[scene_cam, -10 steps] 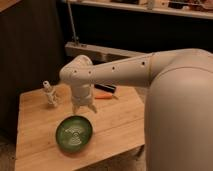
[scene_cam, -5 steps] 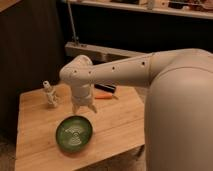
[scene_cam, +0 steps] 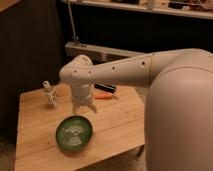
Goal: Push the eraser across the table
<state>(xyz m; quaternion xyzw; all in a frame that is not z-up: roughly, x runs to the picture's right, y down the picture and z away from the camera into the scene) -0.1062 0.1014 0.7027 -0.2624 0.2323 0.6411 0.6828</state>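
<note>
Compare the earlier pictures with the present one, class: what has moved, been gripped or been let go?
Nothing has visibly changed. The claw hangs over the table just behind the green bowl, with the eraser farther back. The orange marker and the small white figure are where they were.

Smooth off-white rounded arm [scene_cam: 120, 74], dark dots [scene_cam: 129, 64]; pale claw [scene_cam: 85, 107] above table [scene_cam: 122, 122].
</note>
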